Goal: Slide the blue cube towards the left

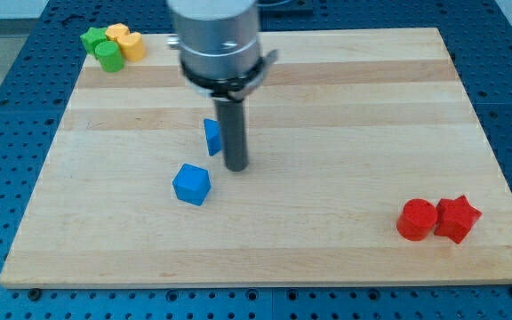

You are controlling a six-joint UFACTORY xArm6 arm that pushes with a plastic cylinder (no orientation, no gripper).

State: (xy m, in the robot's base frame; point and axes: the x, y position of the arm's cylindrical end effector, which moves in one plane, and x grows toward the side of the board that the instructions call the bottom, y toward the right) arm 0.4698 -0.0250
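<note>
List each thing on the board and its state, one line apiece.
My tip: on the board, up and right of the blue cube, apart.
Blue cube: flat, free.
Second blue block: beside the rod, partly hidden.
Red blocks: paired, touching.
Green and yellow blocks: clustered at corner.

Left of the blue cube [191, 184] the desk [105, 222] lies bare; a second blue block [212, 136] stands above-right of it.

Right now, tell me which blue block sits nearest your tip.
The partly hidden blue block just left of my tip, almost touching the rod; the blue cube lies farther down-left.
</note>
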